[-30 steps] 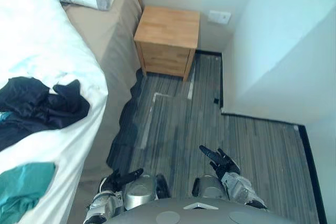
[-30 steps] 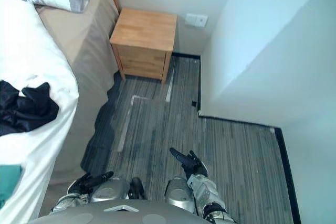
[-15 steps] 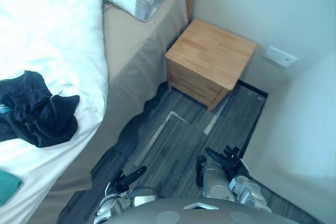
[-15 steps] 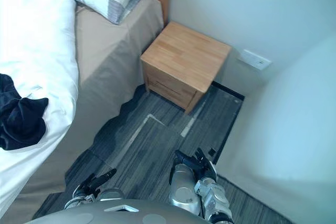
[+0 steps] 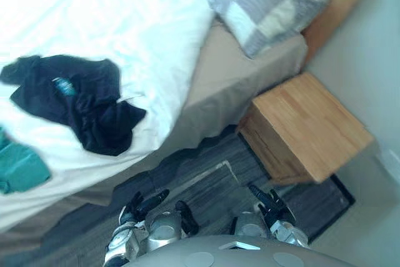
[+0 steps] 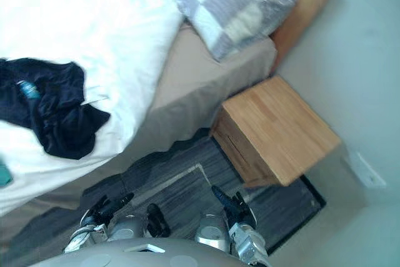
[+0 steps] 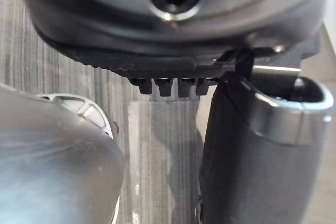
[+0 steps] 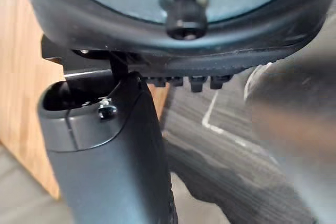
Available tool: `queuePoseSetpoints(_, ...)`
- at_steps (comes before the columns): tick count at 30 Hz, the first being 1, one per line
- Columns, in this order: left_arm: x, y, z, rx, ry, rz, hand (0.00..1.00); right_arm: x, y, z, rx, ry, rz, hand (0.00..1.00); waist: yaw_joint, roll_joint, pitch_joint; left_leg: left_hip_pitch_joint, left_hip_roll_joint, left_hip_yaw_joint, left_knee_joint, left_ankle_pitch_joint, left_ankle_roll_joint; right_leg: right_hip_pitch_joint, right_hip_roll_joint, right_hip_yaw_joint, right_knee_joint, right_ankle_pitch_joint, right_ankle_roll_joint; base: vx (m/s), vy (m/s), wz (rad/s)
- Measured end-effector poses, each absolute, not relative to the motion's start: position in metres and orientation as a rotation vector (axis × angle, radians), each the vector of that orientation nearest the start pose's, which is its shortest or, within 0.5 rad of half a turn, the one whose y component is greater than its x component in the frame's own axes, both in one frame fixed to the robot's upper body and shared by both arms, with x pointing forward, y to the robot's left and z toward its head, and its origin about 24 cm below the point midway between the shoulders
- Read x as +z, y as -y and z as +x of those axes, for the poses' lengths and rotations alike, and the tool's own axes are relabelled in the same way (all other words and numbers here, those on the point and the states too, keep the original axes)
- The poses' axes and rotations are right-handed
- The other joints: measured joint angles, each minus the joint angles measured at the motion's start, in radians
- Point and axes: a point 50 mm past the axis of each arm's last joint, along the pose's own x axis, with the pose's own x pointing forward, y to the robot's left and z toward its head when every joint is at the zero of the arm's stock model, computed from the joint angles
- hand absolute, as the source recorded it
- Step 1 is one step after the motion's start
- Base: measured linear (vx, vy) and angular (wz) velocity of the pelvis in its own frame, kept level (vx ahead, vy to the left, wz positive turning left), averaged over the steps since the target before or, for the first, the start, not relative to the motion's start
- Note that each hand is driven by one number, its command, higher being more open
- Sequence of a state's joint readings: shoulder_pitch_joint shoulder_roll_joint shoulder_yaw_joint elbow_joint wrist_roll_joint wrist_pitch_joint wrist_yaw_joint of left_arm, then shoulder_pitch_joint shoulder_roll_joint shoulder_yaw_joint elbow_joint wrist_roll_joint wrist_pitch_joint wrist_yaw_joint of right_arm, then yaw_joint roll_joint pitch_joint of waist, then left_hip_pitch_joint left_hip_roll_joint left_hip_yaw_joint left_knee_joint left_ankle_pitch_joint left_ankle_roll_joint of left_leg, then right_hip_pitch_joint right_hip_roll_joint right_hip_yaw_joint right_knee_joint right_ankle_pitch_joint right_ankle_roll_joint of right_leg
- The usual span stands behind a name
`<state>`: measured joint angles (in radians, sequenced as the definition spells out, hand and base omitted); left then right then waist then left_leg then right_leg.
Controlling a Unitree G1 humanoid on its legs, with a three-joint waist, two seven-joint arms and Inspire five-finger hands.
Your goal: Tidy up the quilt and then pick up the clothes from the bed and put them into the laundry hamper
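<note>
A white quilt [image 5: 94,10] covers the bed at the upper left. On it lies a crumpled dark navy garment [image 5: 84,101], and a teal garment [image 5: 19,167] rests near the quilt's lower left edge. My left hand [image 5: 142,204] hangs low over the floor beside the bed with straight fingers and holds nothing. My right hand [image 5: 267,202] hangs over the floor near the nightstand, its fingers likewise straight and spread. Both hands are well apart from the clothes.
A grey and white checked pillow [image 5: 265,4] lies at the head of the bed on the tan sheet [image 5: 231,85]. A wooden nightstand [image 5: 306,132] stands right of the bed against the wall. Striped grey carpet [image 5: 200,182] lies between bed and nightstand.
The camera has swung left toward the bed, so the whole picture shifted: the bed, pillow and dark garment now show further right. Both hands stay low and open.
</note>
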<state>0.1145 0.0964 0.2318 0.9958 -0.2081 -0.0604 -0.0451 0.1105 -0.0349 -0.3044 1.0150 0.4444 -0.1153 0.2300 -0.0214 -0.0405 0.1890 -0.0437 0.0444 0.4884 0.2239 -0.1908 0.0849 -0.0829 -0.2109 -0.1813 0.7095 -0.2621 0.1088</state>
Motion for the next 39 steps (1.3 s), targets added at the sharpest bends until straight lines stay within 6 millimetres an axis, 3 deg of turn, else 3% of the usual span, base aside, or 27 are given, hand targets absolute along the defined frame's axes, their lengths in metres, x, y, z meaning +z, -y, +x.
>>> queuePoseSetpoints(2,-0.155,-0.220,0.093,0.332,-1.021,-0.155,1.00,-0.156,0.197,0.086,-0.396,-0.837,0.576,1.00,-0.009,0.007,-0.006,0.053,-0.017,-0.158,-0.039,0.005,-0.008,-0.003,0.067,0.068,-0.085,-0.016,-0.025,0.32,-0.225,2.03)
queuePoseSetpoints(4,-0.156,-0.219,0.094,0.303,-1.033,-0.124,1.00,-0.154,0.197,0.083,-0.452,-0.768,0.610,1.00,-0.012,0.010,-0.015,0.075,-0.020,-0.269,-0.062,0.016,-0.025,-0.016,0.116,0.138,-0.196,-0.014,-0.023,0.23,-0.237,2.00)
queuePoseSetpoints(5,-0.155,-0.221,0.094,0.293,-1.035,-0.100,1.00,-0.153,0.197,0.083,-0.493,-0.719,0.651,1.00,-0.008,-0.001,-0.023,0.098,-0.032,-0.309,-0.089,0.027,-0.043,-0.027,0.122,0.167,-0.286,0.006,-0.006,0.27,-0.316,1.71)
queuePoseSetpoints(6,-0.155,-0.224,0.094,0.294,-1.032,-0.085,1.00,-0.151,0.196,0.085,-0.507,-0.693,0.676,1.00,-0.004,-0.018,-0.034,0.115,-0.046,-0.316,-0.110,0.033,-0.057,-0.030,0.112,0.183,-0.389,0.078,-0.019,0.23,-0.284,1.09)
queuePoseSetpoints(7,-0.154,-0.229,0.092,0.302,-1.038,-0.068,1.00,-0.151,0.193,0.087,-0.501,-0.687,0.688,1.00,-0.002,-0.041,-0.047,0.129,-0.067,-0.313,-0.124,0.033,-0.071,-0.042,0.092,0.189,-0.457,0.172,-0.015,0.17,-0.247,0.57)
queuePoseSetpoints(8,-0.156,-0.226,0.088,0.307,-1.059,-0.071,1.00,-0.150,0.195,0.090,-0.491,-0.681,0.685,1.00,-0.001,-0.031,-0.055,0.144,-0.056,-0.313,-0.134,0.026,-0.080,-0.027,0.094,0.181,-0.448,0.160,-0.019,0.20,-0.246,0.26)
queuePoseSetpoints(9,-0.160,-0.217,0.083,0.295,-1.082,-0.096,1.00,-0.150,0.197,0.091,-0.486,-0.678,0.676,1.00,0.004,0.009,-0.073,0.154,-0.029,-0.289,-0.154,0.038,-0.107,-0.012,0.115,0.171,-0.480,0.176,-0.039,0.25,-0.257,0.16)
queuePoseSetpoints(12,-0.164,-0.196,0.082,0.235,-1.101,-0.174,1.00,-0.151,0.208,0.083,-0.575,-0.658,0.676,1.00,-0.014,0.068,-0.096,0.186,0.005,-0.239,-0.203,0.040,-0.131,0.067,0.141,0.123,-0.583,0.179,-0.043,0.27,-0.208,0.27)
queuePoseSetpoints(16,-0.164,-0.184,0.088,0.176,-1.101,-0.213,1.00,-0.153,0.216,0.067,-0.747,-0.634,0.729,1.00,-0.015,0.051,-0.104,0.224,0.016,-0.167,-0.196,0.031,-0.160,0.123,0.149,0.129,-0.620,0.179,-0.043,0.16,-0.080,-0.06)
queuePoseSetpoints(19,-0.164,-0.189,0.088,0.154,-1.115,-0.153,1.00,-0.153,0.230,0.053,-0.939,-0.589,0.783,1.00,-0.036,0.033,-0.112,0.235,0.009,-0.154,-0.211,0.030,-0.162,0.126,0.147,0.131,-0.628,0.179,-0.043,0.09,0.004,-0.10)
queuePoseSetpoints(22,-0.163,-0.200,0.088,0.170,-1.130,-0.128,1.00,-0.152,0.244,0.025,-1.187,-0.549,0.813,1.00,-0.039,0.000,-0.105,0.247,0.003,-0.153,-0.218,0.030,-0.162,0.137,0.141,0.126,-0.632,0.189,-0.031,0.06,0.030,0.03)
queuePoseSetpoints(24,-0.163,-0.201,0.088,0.153,-1.132,-0.110,1.00,-0.148,0.255,0.011,-1.307,-0.517,0.786,1.00,-0.040,0.000,-0.105,0.251,0.002,-0.153,-0.223,0.030,-0.162,0.139,0.140,0.117,-0.632,0.202,-0.028,0.03,0.035,0.04)
queuePoseSetpoints(27,-0.162,-0.203,0.088,0.153,-1.141,-0.103,1.00,-0.133,0.279,0.005,-1.454,-0.400,0.737,1.00,-0.046,0.003,-0.104,0.256,0.001,-0.138,-0.225,0.030,-0.162,0.138,0.138,0.101,-0.625,0.218,-0.023,0.00,0.060,-0.07)
queuePoseSetpoints(30,-0.161,-0.210,0.078,0.198,-1.137,-0.112,1.00,-0.089,0.329,0.017,-1.534,-0.117,0.654,1.00,-0.069,-0.008,-0.101,0.258,0.001,-0.101,-0.225,0.027,-0.161,0.121,0.141,0.107,-0.608,0.221,-0.021,-0.05,0.050,-0.20)
queuePoseSetpoints(32,-0.160,-0.217,0.072,0.228,-1.134,-0.107,1.00,-0.034,0.382,0.027,-1.499,0.104,0.449,1.00,-0.071,-0.009,-0.101,0.251,0.001,-0.073,-0.225,0.018,-0.160,0.097,0.147,0.123,-0.600,0.221,-0.021,-0.08,0.026,-0.36)
queuePoseSetpoints(33,-0.160,-0.219,0.069,0.234,-1.136,-0.104,1.00,-0.019,0.394,0.032,-1.484,0.158,0.408,1.00,-0.075,-0.009,-0.101,0.248,0.001,-0.070,-0.224,0.015,-0.159,0.094,0.148,0.132,-0.603,0.221,-0.021,-0.08,0.011,-0.26)
queuePoseSetpoints(35,-0.160,-0.227,0.059,0.261,-1.152,-0.098,1.00,0.033,0.425,0.055,-1.388,0.361,0.305,1.00,-0.102,-0.014,-0.098,0.243,0.001,-0.062,-0.224,0.012,-0.158,0.085,0.151,0.143,-0.609,0.221,-0.021,-0.10,-0.004,-0.25)
queuePoseSetpoints(37,-0.161,-0.233,0.047,0.271,-1.172,-0.084,1.00,0.081,0.433,0.083,-1.237,0.487,0.171,1.00,-0.121,-0.023,-0.097,0.242,0.001,-0.055,-0.225,0.008,-0.150,0.084,0.156,0.162,-0.625,0.221,-0.021,-0.10,-0.013,-0.22)
queuePoseSetpoints(38,-0.161,-0.233,0.047,0.271,-1.174,-0.084,1.00,0.084,0.433,0.085,-1.226,0.492,0.162,1.00,-0.121,-0.023,-0.097,0.241,0.001,-0.055,-0.225,0.007,-0.149,0.084,0.157,0.162,-0.627,0.220,-0.021,-0.13,-0.023,-0.17)
queuePoseSetpoints(39,-0.162,-0.235,0.038,0.273,-1.196,-0.080,1.00,0.117,0.423,0.112,-1.064,0.536,0.047,1.00,-0.128,-0.031,-0.096,0.241,0.001,-0.055,-0.227,0.004,-0.142,0.083,0.160,0.163,-0.636,0.219,-0.023,-0.14,-0.024,-0.14)
